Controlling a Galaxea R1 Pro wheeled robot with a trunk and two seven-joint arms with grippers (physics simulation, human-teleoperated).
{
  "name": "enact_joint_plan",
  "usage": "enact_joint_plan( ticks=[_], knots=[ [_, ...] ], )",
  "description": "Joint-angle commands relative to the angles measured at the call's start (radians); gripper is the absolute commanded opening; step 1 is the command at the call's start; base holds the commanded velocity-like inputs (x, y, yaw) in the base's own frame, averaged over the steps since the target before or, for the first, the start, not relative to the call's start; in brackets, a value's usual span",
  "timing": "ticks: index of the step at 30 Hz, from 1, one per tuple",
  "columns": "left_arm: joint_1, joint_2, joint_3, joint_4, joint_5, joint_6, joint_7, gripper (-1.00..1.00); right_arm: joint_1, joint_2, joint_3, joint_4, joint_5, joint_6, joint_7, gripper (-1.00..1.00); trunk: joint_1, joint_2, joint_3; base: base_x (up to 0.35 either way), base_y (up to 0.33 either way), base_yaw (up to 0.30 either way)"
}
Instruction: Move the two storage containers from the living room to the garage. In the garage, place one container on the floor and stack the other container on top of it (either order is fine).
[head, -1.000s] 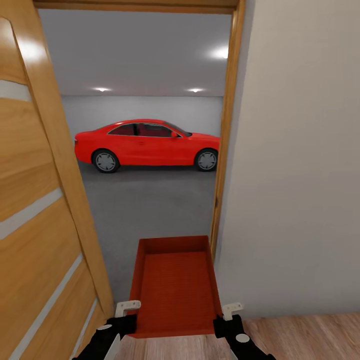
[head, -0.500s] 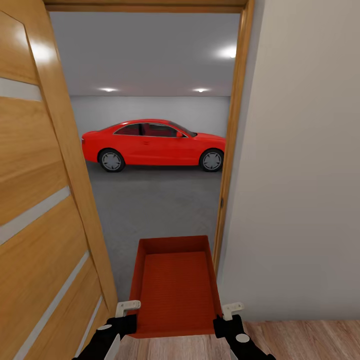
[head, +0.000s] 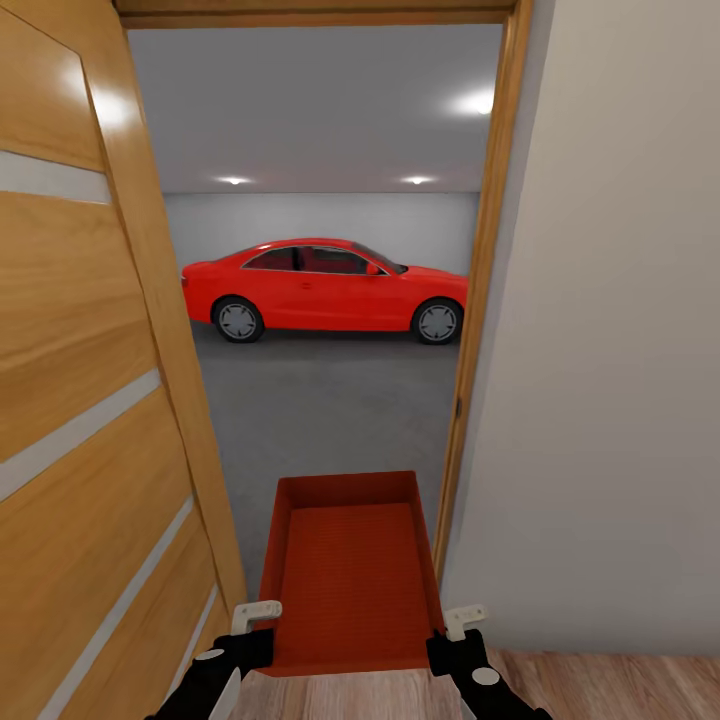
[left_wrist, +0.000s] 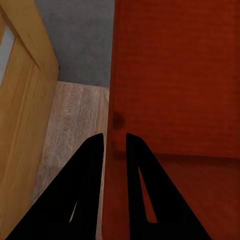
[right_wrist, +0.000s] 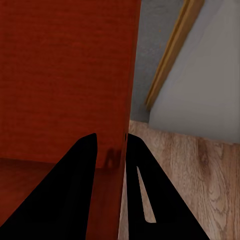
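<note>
One orange-red lidless storage container (head: 350, 570) hangs level in front of me, its far end reaching into the doorway. My left gripper (head: 255, 625) is shut on its left side wall near the close corner, and the wrist view shows the thin wall (left_wrist: 116, 95) pinched between the fingers of that gripper (left_wrist: 114, 137). My right gripper (head: 450, 635) is shut on the right side wall (right_wrist: 129, 75), seen the same way between its fingers (right_wrist: 111, 136). The second container is out of view. Beyond the doorway lies the garage's dark grey concrete floor (head: 330, 410).
An open wooden plank door (head: 90, 400) stands close on the left. The right door frame (head: 480, 330) and a pale wall (head: 610, 350) stand close on the right. A red car (head: 325, 290) is parked across the far garage. Light wood planks (head: 600, 685) lie under me.
The whole view has shifted, so the doorway and car sit further right in the picture: the camera has moved. The container stays fixed between both grippers.
</note>
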Motion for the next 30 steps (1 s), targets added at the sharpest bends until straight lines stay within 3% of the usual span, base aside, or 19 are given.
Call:
enact_joint_plan(
  ticks=[1,10,25,30],
  knots=[
    [0.000,-0.001,0.009,-0.003,-0.021,-0.081,0.010,-1.00,0.000,0.032,0.015,0.003,-0.006,-0.002,0.061,-1.00,0.000,-0.001,-0.001,0.006,0.000,0.004],
    [0.000,0.000,0.009,-0.003,-0.021,-0.080,0.009,-1.00,0.000,0.032,0.015,0.003,-0.006,-0.002,0.061,-1.00,0.000,-0.001,-0.001,0.190,0.000,0.001],
    [0.000,-0.002,0.009,-0.003,-0.021,-0.080,0.010,-1.00,0.000,0.032,0.015,0.003,-0.006,-0.003,0.061,-1.00,0.000,-0.001,-0.001,0.024,0.004,0.000],
    [0.000,-0.002,0.009,-0.003,-0.021,-0.080,0.010,-1.00,0.000,0.032,0.015,0.003,-0.006,-0.003,0.061,-1.00,0.000,-0.001,-0.001,0.208,0.115,0.000]
  ],
)
